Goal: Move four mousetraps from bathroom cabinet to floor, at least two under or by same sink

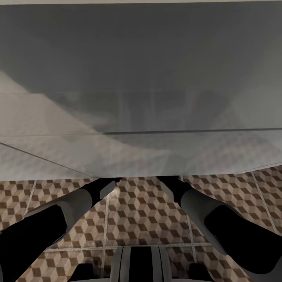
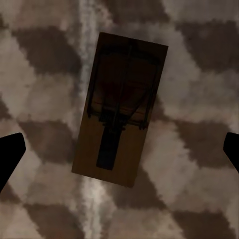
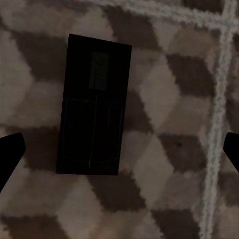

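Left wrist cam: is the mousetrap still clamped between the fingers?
No: the mousetrap lies flat on the cube-patterned floor, across a grout line, and the left gripper has its fingertips spread wide apart, clear of it.

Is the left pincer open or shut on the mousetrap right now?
Open. In the left wrist view the left pincer has its fingertips spread far apart, and the mousetrap lies flat on the bathroom floor, untouched.

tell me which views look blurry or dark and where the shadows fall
Head view: a big grey hazy surface fills the upper part, smeared with soft shadow; the cube-pattern floor below is sharper. Left wrist view: the mousetrap reads brown, the floor around it soft. Right wrist view: dimmer, its mousetrap nearly black, detail faint.
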Controlling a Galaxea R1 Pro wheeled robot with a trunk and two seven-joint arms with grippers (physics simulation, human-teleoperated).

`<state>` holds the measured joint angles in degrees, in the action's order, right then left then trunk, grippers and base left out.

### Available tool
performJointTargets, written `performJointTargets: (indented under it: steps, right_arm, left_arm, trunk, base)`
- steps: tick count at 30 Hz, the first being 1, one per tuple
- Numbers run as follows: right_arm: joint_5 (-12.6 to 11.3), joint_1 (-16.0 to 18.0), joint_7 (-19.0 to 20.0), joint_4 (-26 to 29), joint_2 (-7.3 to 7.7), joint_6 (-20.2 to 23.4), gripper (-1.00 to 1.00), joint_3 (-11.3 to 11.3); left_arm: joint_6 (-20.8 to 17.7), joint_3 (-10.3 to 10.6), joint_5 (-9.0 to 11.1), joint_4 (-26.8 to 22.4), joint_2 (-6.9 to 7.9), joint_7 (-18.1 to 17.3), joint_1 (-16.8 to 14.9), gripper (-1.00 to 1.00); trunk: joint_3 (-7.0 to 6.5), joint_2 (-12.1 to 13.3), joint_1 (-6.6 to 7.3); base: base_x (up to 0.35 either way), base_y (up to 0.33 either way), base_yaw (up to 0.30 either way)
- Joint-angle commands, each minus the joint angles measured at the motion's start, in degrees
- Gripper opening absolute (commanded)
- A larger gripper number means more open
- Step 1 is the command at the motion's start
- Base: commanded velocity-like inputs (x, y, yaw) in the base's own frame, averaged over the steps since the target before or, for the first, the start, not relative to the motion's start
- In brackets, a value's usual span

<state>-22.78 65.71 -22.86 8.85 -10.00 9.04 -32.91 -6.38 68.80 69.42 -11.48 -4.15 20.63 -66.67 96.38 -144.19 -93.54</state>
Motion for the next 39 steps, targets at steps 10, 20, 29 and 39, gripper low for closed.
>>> performJointTargets:
  steps: [10, 20, 29, 39]
  right_arm:
    - [-0.3, 0.0, -0.3, 0.0, 0.00, 0.4, 1.00, -0.5]
    - [-0.3, 0.0, -0.3, 0.0, 0.00, 0.4, 1.00, -0.5]
    - [-0.3, 0.0, -0.3, 0.0, 0.00, 0.4, 1.00, -0.5]
    - [-0.3, 0.0, -0.3, 0.0, 0.00, 0.4, 1.00, -0.5]
  left_arm:
    - [-0.2, 0.4, 0.1, -0.1, 0.02, 0.4, 0.0, 1.00]
    - [-0.3, 0.4, 0.1, -0.1, 0.02, 0.4, 0.0, 1.00]
    - [-0.3, 0.4, 0.1, -0.1, 0.02, 0.4, 0.0, 1.00]
    - [-0.3, 0.4, 0.1, -0.1, 0.02, 0.4, 0.0, 1.00]
  trunk:
    - [0.03, 0.0, 0.01]
    - [0.03, 0.0, 0.01]
    - [0.03, 0.0, 0.01]
    - [0.03, 0.0, 0.01]
  base:
    - [-0.013, -0.001, 0.000]
    - [-0.226, -0.062, 0.000]
    - [-0.309, -0.089, 0.000]
    - [-0.316, -0.103, 0.000]
